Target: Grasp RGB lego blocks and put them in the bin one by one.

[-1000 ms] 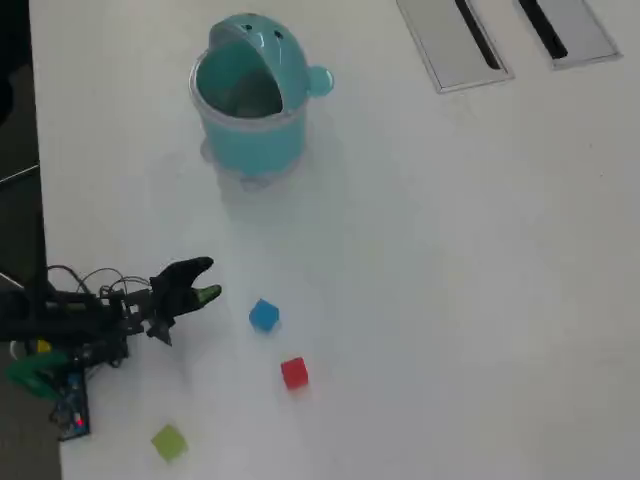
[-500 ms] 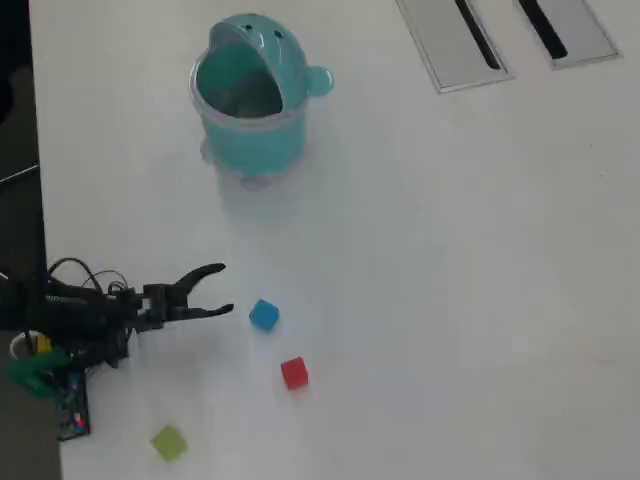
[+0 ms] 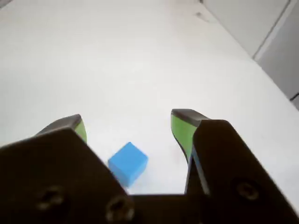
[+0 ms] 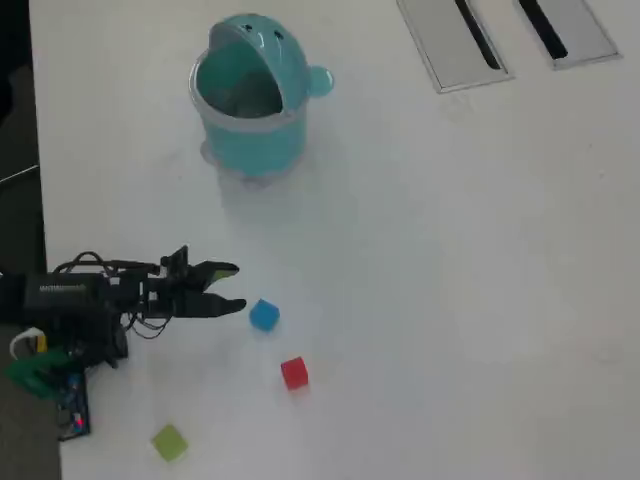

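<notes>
Fingers [image 3: 179,129] green-padded, spread wide, holding nothing; smooth blue cube [image 3: 128,163] lies just beyond them on matte white table [image 4: 450,260], seemingly untouched. Glossy round teal bin [image 4: 248,110] stands well apart.

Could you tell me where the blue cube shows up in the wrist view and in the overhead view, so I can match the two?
Wrist view: the blue cube lies low in the picture, left of centre, between the open green-tipped jaws.
Overhead view: the blue cube lies lower left of centre, just right of the gripper.
Shared landmark: the gripper, its tips just short of the cube.
</notes>
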